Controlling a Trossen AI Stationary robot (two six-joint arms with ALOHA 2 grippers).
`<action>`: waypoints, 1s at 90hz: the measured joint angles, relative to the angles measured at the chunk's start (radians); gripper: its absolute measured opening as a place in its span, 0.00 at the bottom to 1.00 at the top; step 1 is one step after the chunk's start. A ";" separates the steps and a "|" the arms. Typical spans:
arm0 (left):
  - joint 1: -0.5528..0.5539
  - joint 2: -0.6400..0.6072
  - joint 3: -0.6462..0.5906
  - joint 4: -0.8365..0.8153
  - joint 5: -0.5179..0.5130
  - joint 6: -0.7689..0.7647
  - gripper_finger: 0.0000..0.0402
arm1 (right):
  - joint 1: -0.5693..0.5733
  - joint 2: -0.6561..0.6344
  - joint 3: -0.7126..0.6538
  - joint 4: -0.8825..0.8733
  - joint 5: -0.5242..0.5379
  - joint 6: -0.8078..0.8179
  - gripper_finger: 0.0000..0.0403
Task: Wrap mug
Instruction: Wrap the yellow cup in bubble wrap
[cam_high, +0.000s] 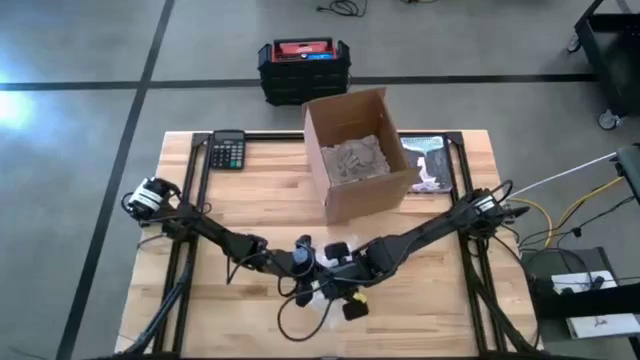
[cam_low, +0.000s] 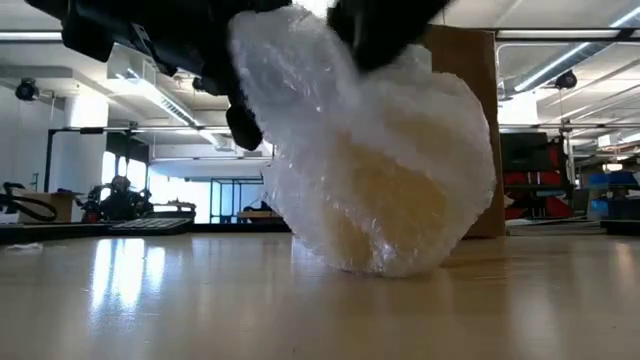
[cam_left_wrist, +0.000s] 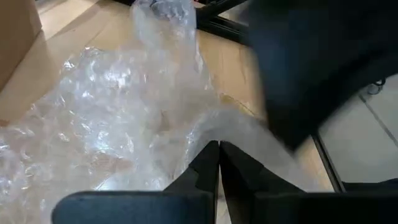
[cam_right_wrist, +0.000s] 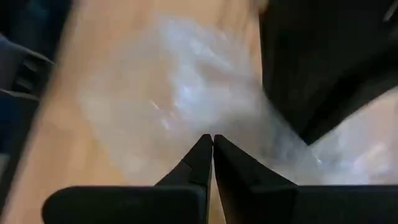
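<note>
A bundle of clear bubble wrap (cam_low: 380, 150) stands on the table near its front edge, with a yellowish mug (cam_low: 385, 215) showing dimly through it. The bundle's lower end (cam_low: 385, 265) rests on the wood. Both grippers meet above it. My left gripper (cam_left_wrist: 217, 149) is shut on the wrap, and my right gripper (cam_right_wrist: 212, 140) is shut on it too. In the high view the two dark arms cover most of the bundle (cam_high: 325, 298). My left gripper pinches a raised fold of the bubble wrap (cam_left_wrist: 211, 127) between its two fingertips, coming from above and slanting down. The wrap spreads away from the fingers over the bundle, which stays on the table. My right gripper pinches the bubble wrap (cam_right_wrist: 214, 121) between its two fingertips, from above at the bundle's top. One layer or several, I cannot tell. The wrap runs from the fingers down to the table.
An open cardboard box (cam_high: 355, 150) with crumpled paper inside stands at the table's far middle. A calculator (cam_high: 227, 150) lies at the far left and a printed sheet (cam_high: 430, 162) right of the box. A black and red case (cam_high: 303, 68) sits on the floor beyond.
</note>
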 joint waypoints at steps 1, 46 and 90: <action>0.000 0.000 0.000 0.000 0.000 0.000 0.00 | 0.000 0.002 -0.008 0.001 0.003 0.003 0.01; -0.070 -0.176 0.058 -0.414 0.054 -0.080 0.00 | -0.013 0.025 -0.084 0.011 0.048 0.064 0.00; -0.050 -0.046 0.032 -0.128 -0.170 0.079 0.00 | -0.013 0.022 -0.086 0.049 0.048 0.054 0.01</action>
